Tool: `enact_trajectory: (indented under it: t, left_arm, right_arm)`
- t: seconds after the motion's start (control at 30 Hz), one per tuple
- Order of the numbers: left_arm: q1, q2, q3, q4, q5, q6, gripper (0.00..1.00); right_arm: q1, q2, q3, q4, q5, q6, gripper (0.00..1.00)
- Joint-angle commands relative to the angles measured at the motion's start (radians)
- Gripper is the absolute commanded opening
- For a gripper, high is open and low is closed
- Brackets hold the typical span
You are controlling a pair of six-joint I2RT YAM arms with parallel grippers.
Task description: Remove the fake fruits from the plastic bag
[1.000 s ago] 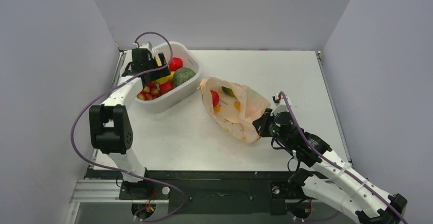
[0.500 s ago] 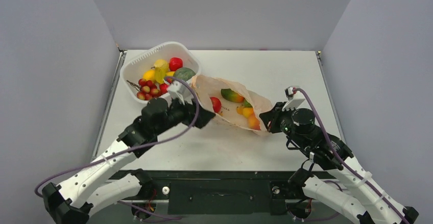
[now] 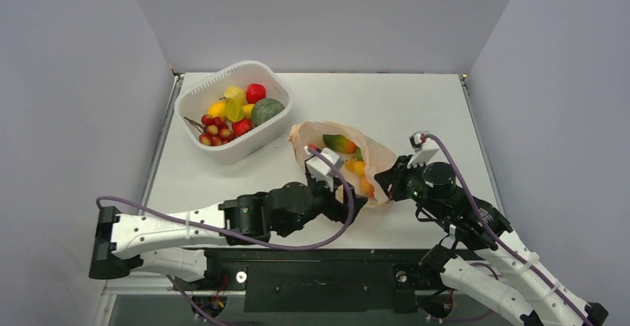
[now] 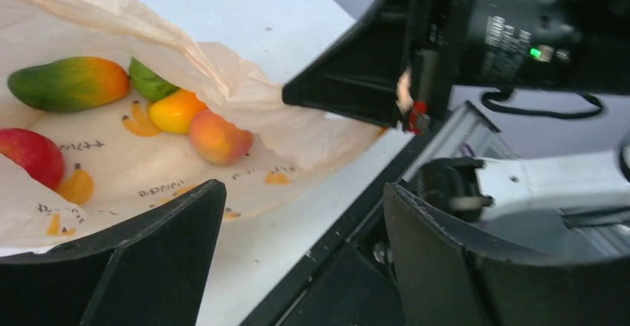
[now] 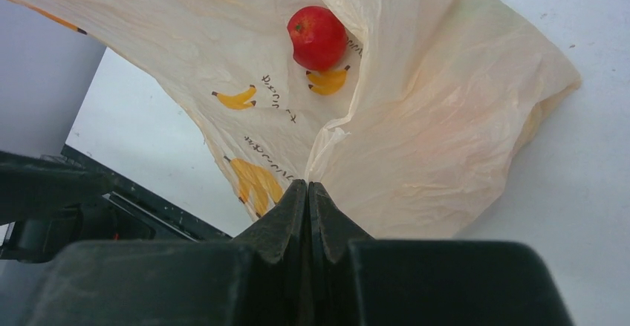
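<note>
- The left fingers [image 4: 148, 259] stood wide apart with nothing between them, high over the desk [image 3: 416, 103] and pointing at the mouth of the plastic bag [image 4: 245, 96].
- The right fingers [image 5: 286, 214] were pressed together, clamped on a fold of the bag's near right corner.
- We saw little room there: the right wrist sat just beside the left fingers, and the black front rail [image 3: 319, 263] lay further off below both.
- The far and right parts of the desk lay bare.
- The bag lay mid-desk toward the near edge, its upper sheet draped over the right side of its inside.
- Inside lay the fake fruits [image 4: 219, 137]: a green-and-orange mango [image 4: 70, 82], a lime green piece [image 4: 148, 81], a yellow-orange one [image 4: 174, 111], a peach-coloured one and a red apple [image 5: 318, 36].
- The white basket [image 3: 223, 151] stood at the far left, well apart from both arms, holding small red, yellow and green fruits and a dull dark-green round fruit [image 3: 267, 111].
</note>
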Motion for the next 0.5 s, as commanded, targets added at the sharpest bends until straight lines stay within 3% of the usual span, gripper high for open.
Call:
enact_trajectory:
  t: [0.0,0.07,0.27,0.47]
  left_arm:
    - [0.016,0.145,0.108,-0.037,-0.169,-0.009,0.63]
    - [0.036,0.19,0.133,-0.053,-0.194,-0.049,0.56]
    - [0.066,0.294,0.097,-0.024,-0.212,-0.162,0.48]
    - [0.22,0.357,0.007,0.157,-0.04,-0.227,0.43]
  right_arm:
    - [0.006,-0.044,-0.023,0.029,-0.015,0.023,0.0]
    - [0.007,-0.067,-0.04,0.026,-0.016,0.03,0.0]
    - [0.007,-0.102,-0.071,0.031,-0.059,0.06,0.0]
    - [0.011,-0.14,-0.167,0.067,-0.104,0.112,0.0]
